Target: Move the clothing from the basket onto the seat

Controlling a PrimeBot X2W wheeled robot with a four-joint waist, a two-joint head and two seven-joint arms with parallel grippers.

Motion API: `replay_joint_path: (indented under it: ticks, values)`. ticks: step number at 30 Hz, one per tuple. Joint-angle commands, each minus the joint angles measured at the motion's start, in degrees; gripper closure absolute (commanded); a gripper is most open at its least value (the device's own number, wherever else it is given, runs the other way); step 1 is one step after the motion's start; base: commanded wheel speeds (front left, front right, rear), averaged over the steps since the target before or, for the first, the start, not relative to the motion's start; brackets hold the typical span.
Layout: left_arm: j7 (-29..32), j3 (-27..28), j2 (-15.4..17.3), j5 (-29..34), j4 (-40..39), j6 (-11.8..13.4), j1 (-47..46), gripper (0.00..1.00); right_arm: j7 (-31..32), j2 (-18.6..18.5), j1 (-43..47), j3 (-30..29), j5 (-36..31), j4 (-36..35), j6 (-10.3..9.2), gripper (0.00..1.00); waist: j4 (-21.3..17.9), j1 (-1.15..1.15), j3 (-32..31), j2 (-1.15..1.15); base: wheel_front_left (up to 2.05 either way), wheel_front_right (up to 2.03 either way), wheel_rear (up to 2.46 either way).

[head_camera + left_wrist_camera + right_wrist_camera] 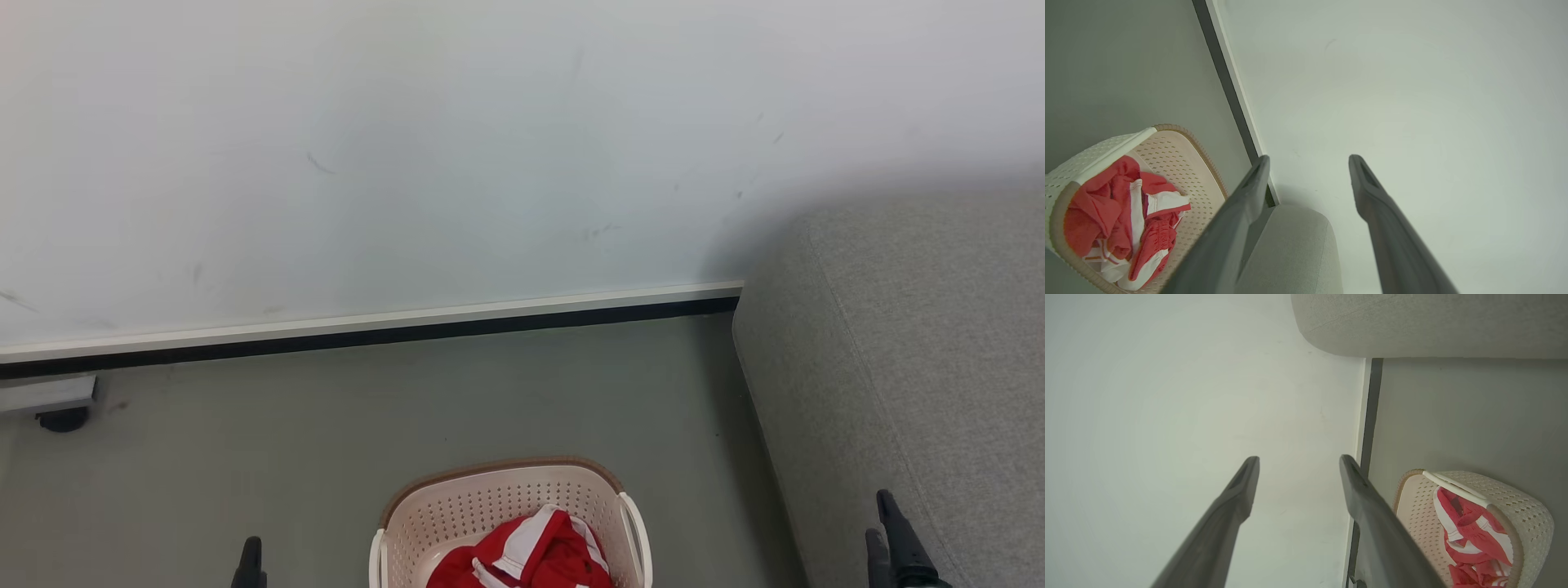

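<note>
Nearest, the left gripper [1309,161] and right gripper [1299,459] flank the basket [498,471], both with jaws apart and empty; between them the red-and-white clothing [531,555] lies heaped in the basket on the floor [408,392]; the grey seat [914,343] stands just to its right, running back to the wall [408,147]; the garments look tangled, so a shallow pinch may slip, or one piece may drag another over the rim onto the floor; a jaw could snag the basket's holes.
</note>
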Motion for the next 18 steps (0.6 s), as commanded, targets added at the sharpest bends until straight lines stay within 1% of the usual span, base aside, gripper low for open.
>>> replay_joint_path:
  ticks: [1, 8, 16, 17, 18]
  values:
    - [-0.6, -0.1, 0.5, 3.3, -1.1, 0.0, -0.2, 0.00, -0.8, -0.7, -1.3, 0.9, -3.4, -0.7, 0.01, 0.00, 0.0, 0.00, -0.1, 0.00, 0.00, 0.00, 0.00]
    - [-2.1, 0.6, -0.1, 13.5, -2.8, 0.0, 0.7, 0.00, -2.6, -0.5, -1.1, 3.4, -12.9, -1.5, 0.01, 0.00, -0.1, 0.00, -0.4, 0.00, 0.00, 0.00, 0.00]
    - [-3.7, 1.6, -0.4, 23.4, -5.5, 0.0, 1.4, 0.00, -4.5, -1.4, -1.5, 7.0, -25.0, -3.1, 0.01, 0.00, -0.2, 0.00, -0.6, 0.00, 0.00, 0.00, 0.00]
    - [-3.7, 1.6, -0.4, 23.4, -5.5, 0.0, 1.4, 0.00, -4.5, -1.4, -1.5, 7.0, -25.0, -3.1, 0.01, 0.00, -0.2, 0.00, -0.6, 0.00, 0.00, 0.00, 0.00]
    - [-4.0, 1.5, -0.4, 25.5, -6.2, -0.1, 1.6, 0.00, -5.0, -1.4, -1.5, 7.8, -27.2, -3.5, 0.01, 0.00, -0.2, 0.00, -0.6, 0.00, 0.00, 0.00, 0.00]
